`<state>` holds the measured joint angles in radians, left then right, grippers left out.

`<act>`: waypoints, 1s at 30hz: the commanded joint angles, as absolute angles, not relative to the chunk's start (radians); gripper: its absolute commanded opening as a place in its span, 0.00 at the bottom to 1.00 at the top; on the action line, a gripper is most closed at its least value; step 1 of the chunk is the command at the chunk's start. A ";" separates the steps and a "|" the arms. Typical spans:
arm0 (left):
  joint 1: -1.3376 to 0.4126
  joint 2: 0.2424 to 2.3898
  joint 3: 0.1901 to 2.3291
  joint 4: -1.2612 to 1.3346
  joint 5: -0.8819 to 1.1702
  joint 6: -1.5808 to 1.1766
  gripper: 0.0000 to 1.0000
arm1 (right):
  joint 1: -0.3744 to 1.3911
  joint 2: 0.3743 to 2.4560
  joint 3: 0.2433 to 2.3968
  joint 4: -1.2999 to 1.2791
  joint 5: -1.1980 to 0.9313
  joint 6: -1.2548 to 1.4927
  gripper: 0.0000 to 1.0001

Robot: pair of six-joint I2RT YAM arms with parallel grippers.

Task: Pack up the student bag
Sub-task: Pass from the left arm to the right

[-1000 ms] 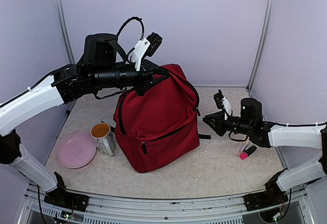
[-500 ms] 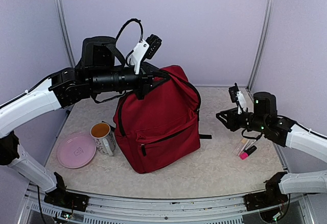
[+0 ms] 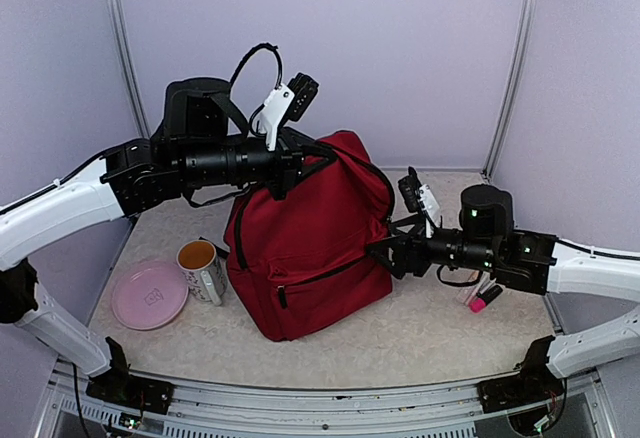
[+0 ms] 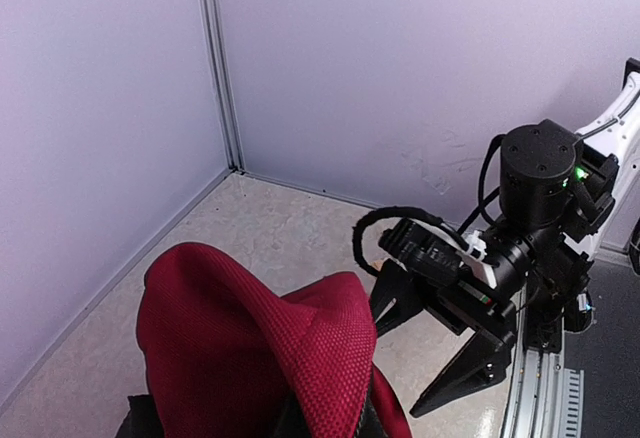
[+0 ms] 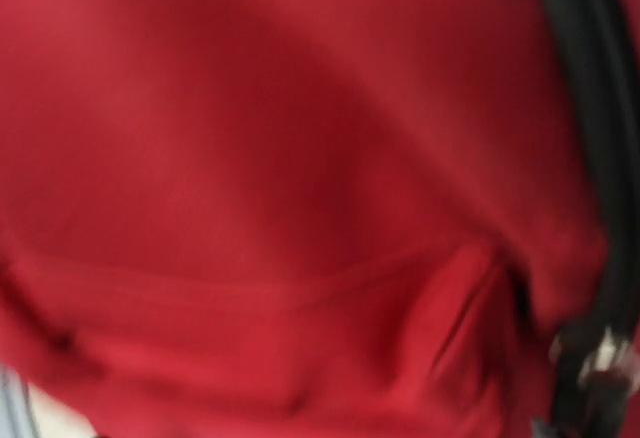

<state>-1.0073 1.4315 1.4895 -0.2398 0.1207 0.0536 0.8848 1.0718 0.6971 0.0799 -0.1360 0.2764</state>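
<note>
Red student bag (image 3: 310,248) upright at the middle of the bench (image 3: 430,328). Holds its top clamped in the left pincer (image 3: 288,163); poses the right pincer (image 3: 383,251), spread apart, just beside the bag's right flank. Likely the opening step: next calls for working the bag's mouth apart, top held taut.

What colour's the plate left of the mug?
Pink. The plate shows best in the top external view.

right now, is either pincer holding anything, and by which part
Left pincer grips the student bag by its top; right pincer is open, empty.
</note>
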 commanded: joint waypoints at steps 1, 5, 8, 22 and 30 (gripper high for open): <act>-1.017 1.370 1.466 -0.124 0.174 0.067 0.00 | 0.896 1.092 0.789 0.104 0.010 0.256 1.00; -1.015 1.338 1.433 -0.130 0.193 0.083 0.00 | 0.897 1.049 0.813 0.093 0.110 0.208 1.00; -1.012 1.328 1.420 -0.138 0.213 0.090 0.00 | 0.896 1.026 0.830 0.109 0.039 0.123 1.00; -1.015 1.294 1.368 -0.179 0.259 0.106 0.23 | 0.896 1.200 1.033 0.000 -0.131 0.034 0.07; -1.040 1.178 1.280 -0.356 -0.070 0.017 0.98 | 0.842 1.168 1.068 0.013 -0.017 0.045 0.00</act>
